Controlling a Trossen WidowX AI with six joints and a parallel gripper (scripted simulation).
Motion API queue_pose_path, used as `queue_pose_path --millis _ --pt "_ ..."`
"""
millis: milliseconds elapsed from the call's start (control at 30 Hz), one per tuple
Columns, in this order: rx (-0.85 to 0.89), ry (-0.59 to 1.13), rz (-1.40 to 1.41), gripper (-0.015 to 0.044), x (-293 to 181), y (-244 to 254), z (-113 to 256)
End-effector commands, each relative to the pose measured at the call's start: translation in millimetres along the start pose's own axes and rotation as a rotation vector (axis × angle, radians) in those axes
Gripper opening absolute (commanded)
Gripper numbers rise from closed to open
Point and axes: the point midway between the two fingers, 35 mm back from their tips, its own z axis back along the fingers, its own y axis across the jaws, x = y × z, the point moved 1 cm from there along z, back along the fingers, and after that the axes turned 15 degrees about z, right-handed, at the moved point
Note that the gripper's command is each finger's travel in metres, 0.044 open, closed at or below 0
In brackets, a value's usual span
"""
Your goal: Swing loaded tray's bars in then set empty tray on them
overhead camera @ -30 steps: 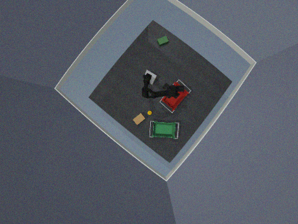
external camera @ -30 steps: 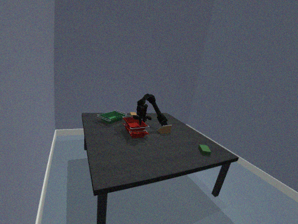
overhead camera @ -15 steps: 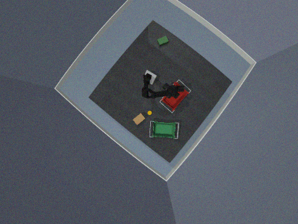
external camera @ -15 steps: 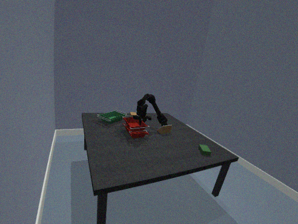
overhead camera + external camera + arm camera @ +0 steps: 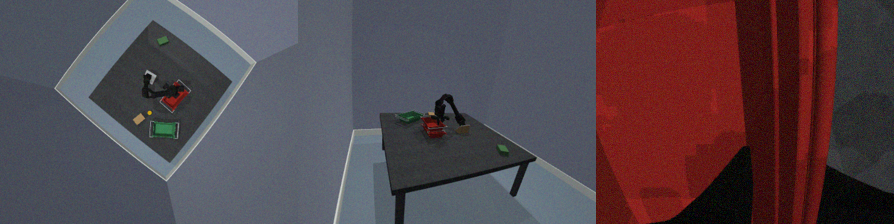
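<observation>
While the foot of the arm stands near a pale-topped piece, the limb folds over the red trays. Exterior view: the lower link rises at a slant from the worktop to a high elbow; beyond this bend the wrist section drops steeply, so the jaws point down. Top view: the limb makes a sharp corner, then reaches across to the upper red tray.

Jaws: closed on this tray's side wall, pinching it. Wrist view: one black finger shows on the inner side, the other on the outer side, with the red wall between.

Position of trays: the upper one is above the lower red tray, roughly in line with it. Metal bars show at their ends; whether the upper tray bears on the lower one's bars cannot be told. Lower load hidden.

A green wire-handled tray lies apart from the red pair. A tan block is near a yellow disc; a green block lies well apart.
</observation>
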Motion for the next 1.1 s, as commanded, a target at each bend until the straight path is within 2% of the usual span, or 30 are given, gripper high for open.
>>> queue_pose_path --millis 0,33,1033,1067 --pt "-0.041 0.011 0.028 0.0000 -2.5 -8.1 -7.5" --pt "-0.041 0.011 0.028 0.0000 -2.5 -8.1 -7.5" --pt "-0.041 0.011 0.028 0.0440 -2.5 -8.1 -7.5" --pt "-0.035 0.009 0.019 0.0440 -1.7 -6.6 -6.3"
